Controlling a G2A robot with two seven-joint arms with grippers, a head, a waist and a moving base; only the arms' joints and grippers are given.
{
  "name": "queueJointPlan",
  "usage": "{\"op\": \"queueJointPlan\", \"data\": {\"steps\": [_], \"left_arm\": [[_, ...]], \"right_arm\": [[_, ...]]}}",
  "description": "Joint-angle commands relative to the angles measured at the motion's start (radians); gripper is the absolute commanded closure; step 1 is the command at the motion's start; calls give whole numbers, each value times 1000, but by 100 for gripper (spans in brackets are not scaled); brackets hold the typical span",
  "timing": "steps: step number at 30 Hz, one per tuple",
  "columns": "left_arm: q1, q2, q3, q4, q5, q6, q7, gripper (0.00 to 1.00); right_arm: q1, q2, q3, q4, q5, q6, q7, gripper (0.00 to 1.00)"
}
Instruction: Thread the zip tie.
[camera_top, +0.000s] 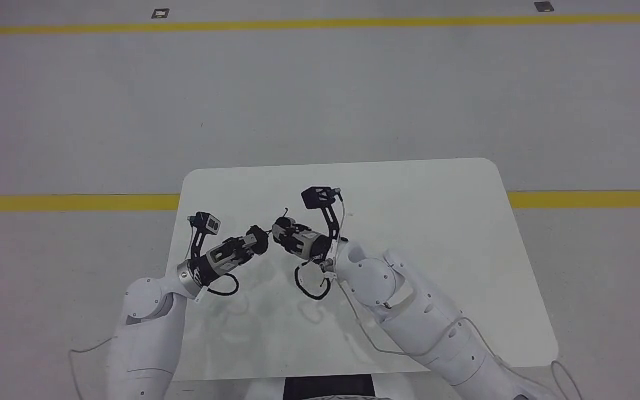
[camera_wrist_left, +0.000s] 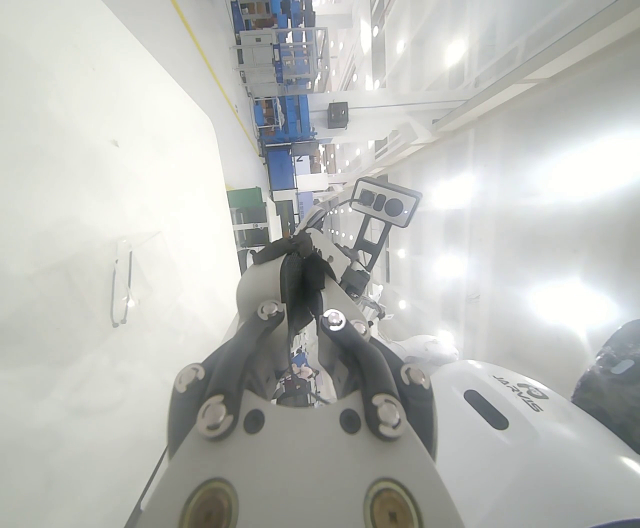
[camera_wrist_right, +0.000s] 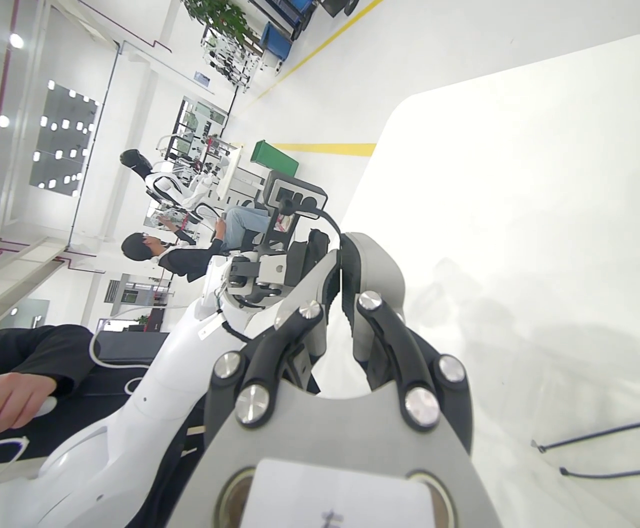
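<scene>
Pinched shut, left gripper and right gripper meet tip to tip over the table, likely aligning zip tie ends; what they hold, I can't tell.

White table — yellow floor stripes

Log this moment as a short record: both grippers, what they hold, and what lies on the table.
left gripper: fingers shut, over the table, tip to tip with the right gripper
right gripper: fingers shut
held item: cannot tell for either gripper
on table: two thin black strands, likely zip ties, lying loose
</scene>
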Motion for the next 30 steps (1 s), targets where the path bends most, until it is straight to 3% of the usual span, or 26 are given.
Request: {"op": "queueJointPlan", "data": {"steps": [1,9,11,12,24,30], "left_arm": [[0,0,0,0,0,0,0,100],[0,0,0,0,0,0,0,100],[0,0,0,0,0,0,0,100],[0,0,0,0,0,0,0,100],[0,0,0,0,0,0,0,100],[0,0,0,0,0,0,0,100]], "right_arm": [[0,-1,-1,2,2,-2,3,100],[1,-4,0,9,6,-4,5,100],[0,-5,2,8,4,-3,2,67],[-1,-5,3,8,3,-2,1,65],[-13,-3,23,-18,-19,10,-7,73],[-31,3,42,-55,-53,25,-1,88]]}}
